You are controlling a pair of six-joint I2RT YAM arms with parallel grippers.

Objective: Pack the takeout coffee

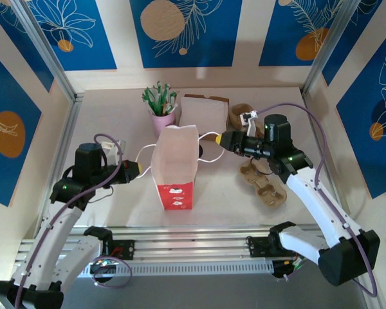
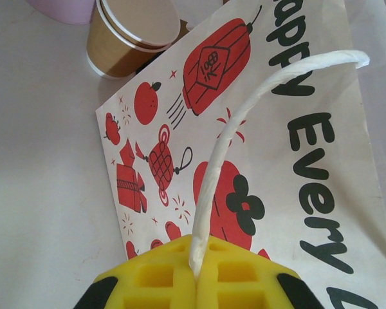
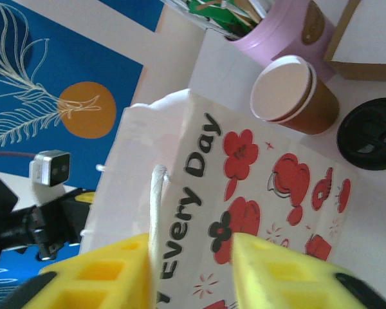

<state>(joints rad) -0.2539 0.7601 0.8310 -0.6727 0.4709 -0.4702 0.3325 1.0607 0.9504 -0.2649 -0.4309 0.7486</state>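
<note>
left end effector (image 2: 196,273) clamped on white handle (image 2: 244,116) of paper bag (image 3: 270,193). right end effector (image 3: 192,257) partly open, other handle (image 3: 158,193) just beside one finger, not pinched. takeout coffee (image 3: 373,133) on desk (image 3: 379,215) outside bag, just beside lidless tan cup (image 3: 289,93).

Bright, soft, even light falls from above. In the top view only faint, soft-edged shadows lie on the table (image 1: 116,206) beneath the left gripper (image 1: 140,168) and right gripper (image 1: 219,138), and nothing glares.

In the left wrist view the table beyond the gripper is plain light grey. The yellow fingers (image 2: 148,280) at the bottom edge are slightly soft, while the print on the paper bag (image 2: 296,161) just ahead is sharp.

In the right wrist view the near fingers (image 3: 96,273) are blurred. The bag's plain white side ahead of them is overexposed, and the black lid (image 3: 373,135) far ahead to the right is dark, with dim detail.
</note>
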